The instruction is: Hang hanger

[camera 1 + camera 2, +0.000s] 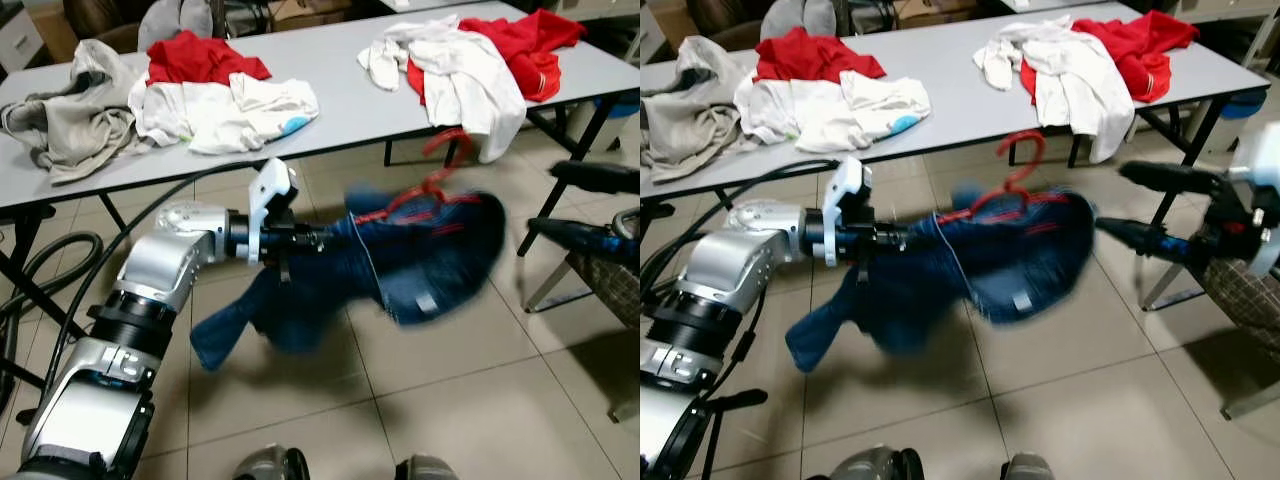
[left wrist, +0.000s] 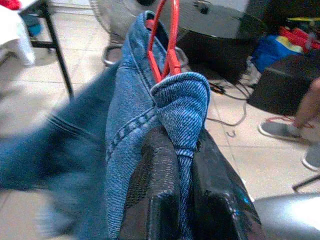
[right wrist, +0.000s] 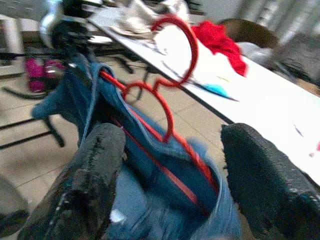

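reaching across from the left, the left gripper [image 1: 300, 243] pinches a fold of blue jeans [image 1: 420, 255], its fingers [image 2: 150, 190] pressed together on the denim. the jeans hang in the air over the tiled floor [image 1: 480, 400], in front of the grey table [image 1: 330, 70], blurred, with one leg drooping down to the left. a red hanger [image 1: 1015, 175] sits inside the waistband, its hook standing up above the denim and its bar running along the top edge. further right, the right gripper [image 1: 1140, 205] is spread wide, just beside the jeans and apart from them. the left wrist view shows a person's shoes [image 2: 295, 137] on the floor and a fan base behind the jeans. the right wrist view shows the hanger's curly neck between the open fingers [image 3: 90, 170].
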